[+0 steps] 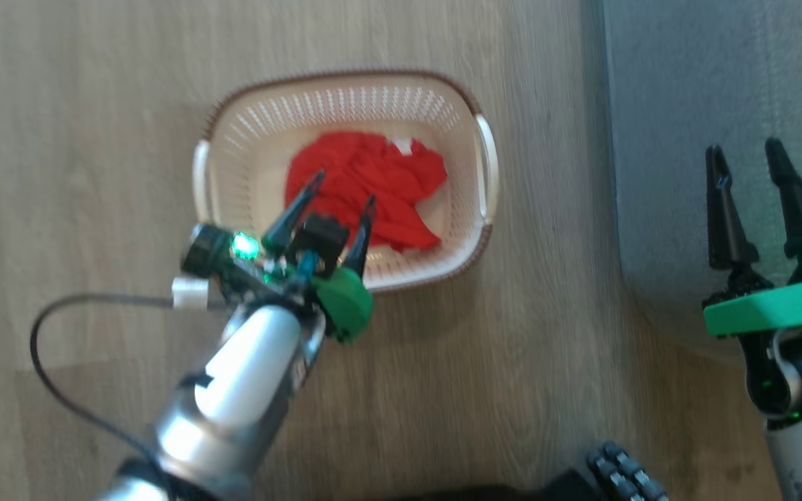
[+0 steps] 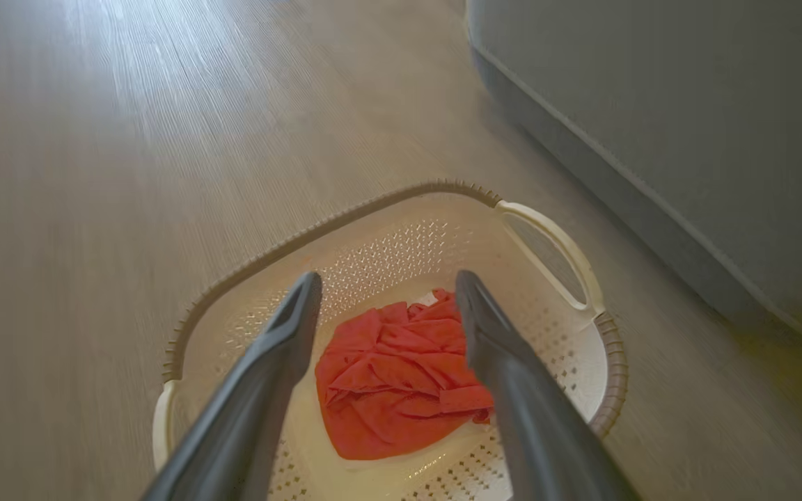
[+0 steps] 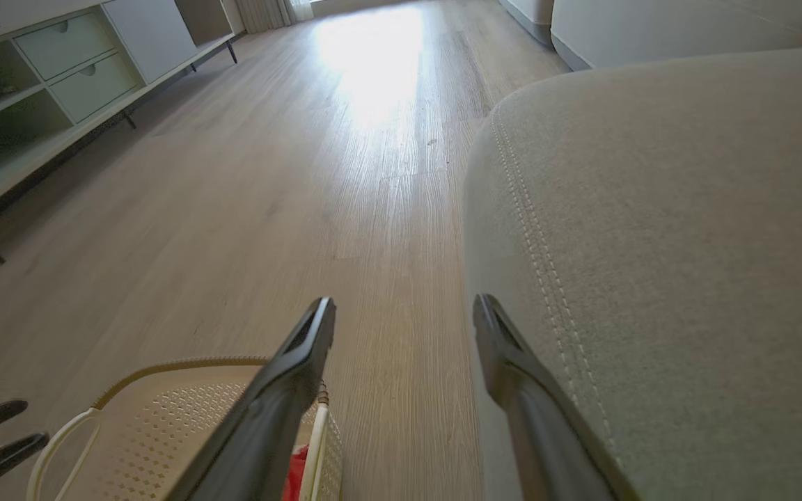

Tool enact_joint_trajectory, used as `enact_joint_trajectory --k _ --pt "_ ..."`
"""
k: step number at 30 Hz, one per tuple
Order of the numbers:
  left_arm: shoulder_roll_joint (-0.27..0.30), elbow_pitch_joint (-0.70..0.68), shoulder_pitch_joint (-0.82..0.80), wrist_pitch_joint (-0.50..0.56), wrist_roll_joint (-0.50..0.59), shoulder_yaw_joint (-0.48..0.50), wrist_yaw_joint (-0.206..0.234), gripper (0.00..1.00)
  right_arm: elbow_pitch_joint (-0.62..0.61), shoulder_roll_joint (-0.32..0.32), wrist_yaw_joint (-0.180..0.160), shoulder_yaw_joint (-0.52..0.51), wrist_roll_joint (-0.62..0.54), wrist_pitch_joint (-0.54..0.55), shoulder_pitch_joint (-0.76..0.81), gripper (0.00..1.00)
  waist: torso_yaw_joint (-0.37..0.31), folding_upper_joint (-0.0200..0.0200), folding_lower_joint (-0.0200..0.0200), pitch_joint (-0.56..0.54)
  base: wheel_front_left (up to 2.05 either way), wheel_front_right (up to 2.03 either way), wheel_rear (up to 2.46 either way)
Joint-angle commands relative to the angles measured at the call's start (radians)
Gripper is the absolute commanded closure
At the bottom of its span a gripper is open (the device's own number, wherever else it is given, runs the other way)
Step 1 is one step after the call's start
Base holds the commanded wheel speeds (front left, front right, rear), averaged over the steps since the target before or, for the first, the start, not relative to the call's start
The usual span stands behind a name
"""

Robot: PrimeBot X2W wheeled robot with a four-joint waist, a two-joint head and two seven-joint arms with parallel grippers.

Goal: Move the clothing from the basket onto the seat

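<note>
The clothing (image 1: 390, 174) is a single crumpled red heap on the bottom of the basket (image 1: 303, 111), slightly toward the side nearest the seat (image 1: 707, 69), with a small white scrap at its far edge. The basket stands on the wooden floor (image 1: 95, 104), and the seat lies to its right with a strip of floor between them.

My left fingers (image 2: 265, 369) are clearly the nearer pair. In the head view they reach over the basket's near rim and their tips overlap the near left part of the heap. They are spread and hold nothing. In the left wrist view the heap sits squarely in the gap between them, ahead and below, framed on both sides. I judge they aren't touching the cloth, though I can't tell how much height is left.

The heap has no strong long axis. It is about as wide as it is deep, with folds running slightly on the diagonal, so I don't think wrist angle matters much. What matters is that the cloth lies straight down the line of the fingers, so I'd expect a plain descent into the middle of the pile to be enough.

My right fingers (image 1: 725, 216) are also spread and empty, above the near corner of the seat and well away from the basket.
</note>
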Motion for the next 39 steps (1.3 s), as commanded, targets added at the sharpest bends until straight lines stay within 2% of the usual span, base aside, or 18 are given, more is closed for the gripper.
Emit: enact_joint_trajectory --k 1,8,16,26,32,39 --pt "0.004 0.013 -0.056 -0.005 0.012 0.013 -0.007 0.0 -0.039 -0.019 0.0 0.013 0.018 -0.009 -0.006 0.0 -0.066 0.0 -0.0001 0.111 0.0 0.0 0.0" --pt "0.004 0.322 -0.278 -0.005 0.112 -0.08 -0.069 0.0 -0.079 -0.003 0.0 0.037 0.033 -0.009 -0.053 0.0 -0.129 0.0 -0.0001 0.235 0.0 0.0 0.0" --pt "0.011 0.596 -0.471 0.013 0.141 -0.12 -0.108 0.0 -0.097 0.03 0.0 0.059 0.03 -0.009 -0.091 0.0 -0.193 0.0 -0.0001 0.334 0.0 0.0 0.0" --pt "0.048 0.663 -0.587 0.163 0.238 -0.234 -0.16 0.0 -0.104 0.063 0.0 0.064 0.05 -0.009 -0.106 0.0 -0.244 0.0 -0.0001 0.4 0.0 0.0 0.0" --pt "0.054 0.668 -0.616 0.269 0.253 -0.267 -0.198 0.0 -0.107 0.074 0.0 0.074 0.054 -0.009 -0.086 0.0 -0.255 0.0 -0.0001 0.411 0.0 0.0 0.0" --pt "0.072 0.67 -0.65 0.329 0.259 -0.294 -0.229 0.0 -0.127 0.08 0.0 0.084 0.058 -0.009 -0.062 0.0 -0.27 0.0 -0.0001 0.421 0.0 0.0 0.0"
